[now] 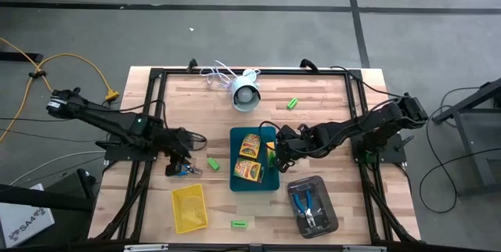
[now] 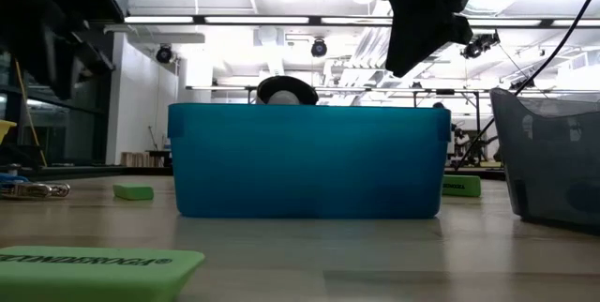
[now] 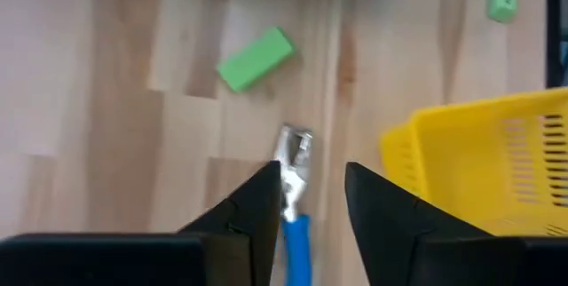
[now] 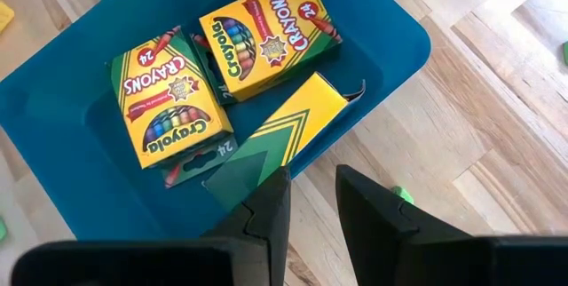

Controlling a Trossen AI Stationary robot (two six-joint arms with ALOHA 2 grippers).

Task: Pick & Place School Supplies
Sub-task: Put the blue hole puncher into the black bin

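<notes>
- At the far left, the left claw [image 1: 182, 160] hangs low over the counter [image 1: 329, 103], fingers apart, straddling the blue-handled scissors [image 3: 295, 199] that lie flat on the wood; nothing is pinched yet. I judge this step to be a pick of that tool, and the next move calls for dropping a little and closing squarely on the handle.
- Just beside it sits the yellow tray [image 1: 189, 207], its mesh wall close to the claw's outer finger, so there is little slack on that side. A green block [image 1: 213, 163] lies on the other side, near but apart, and another green block [image 1: 239, 224] rests by the front edge.
- In the middle, the teal tray [image 1: 235, 183] holds two crayon boxes [image 1: 249, 158] lying flat. A third crayon box [image 4: 288, 131] rests inside below the right claw [image 4: 311, 199], tilted against the tray's right-hand wall. I take this as a placing step: the box is already in, and the claw holds nothing.
- Behind the tray a white round device [image 1: 246, 95] with its cable stands well clear, and a green block [image 1: 293, 104] lies alone near the back.
- To the right, the grey tray [image 1: 313, 205] already holds blue-handled tools [image 1: 306, 203]; open wood lies between it and the teal tray.
</notes>
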